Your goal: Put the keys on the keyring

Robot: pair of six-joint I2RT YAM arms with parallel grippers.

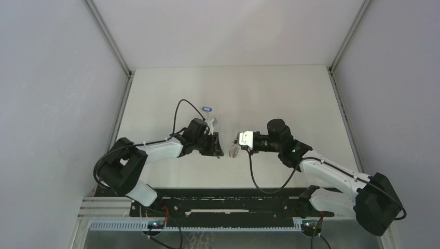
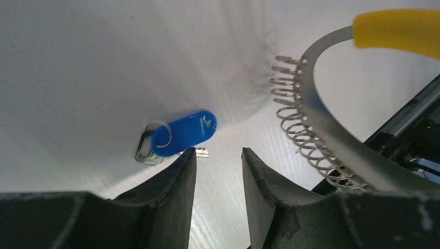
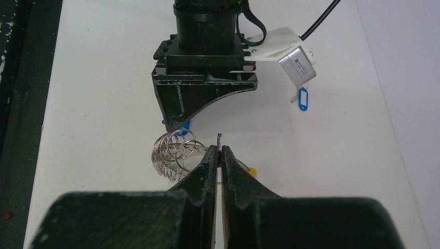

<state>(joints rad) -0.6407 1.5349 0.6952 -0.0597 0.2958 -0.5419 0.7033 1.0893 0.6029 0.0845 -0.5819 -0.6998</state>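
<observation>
- Keys are counted as two, each with a blue tag. The near key (image 2: 184, 132) lies flat on the white table (image 1: 270, 88), just ahead of the left fingertips and largely tucked under the left gripper (image 2: 218, 153) in the right wrist view.
- The far key (image 1: 207, 109) is seen beyond the left gripper, toward the far edge, well apart from the near key.
- One keyring (image 2: 311, 119) is counted: a flat silvery band with one yellow arc (image 2: 399, 31) and a bunch of small wire rings (image 3: 174, 150) strung on it, too many to count surely. It is held up near the middle of the table, just to the right of the left gripper.
- The left gripper's jaws are parted about halfway, and nothing is held between them.
- The right gripper (image 3: 221, 153) is pinched tight on the thin edge of the keyring band.
- Only a narrow gap is left between the two grippers, which face each other.
- A broad stretch of table is seen between the far key and the far wall, and on the right toward the side rail (image 1: 345, 119); on the left, the table is bounded by a similar rail.
</observation>
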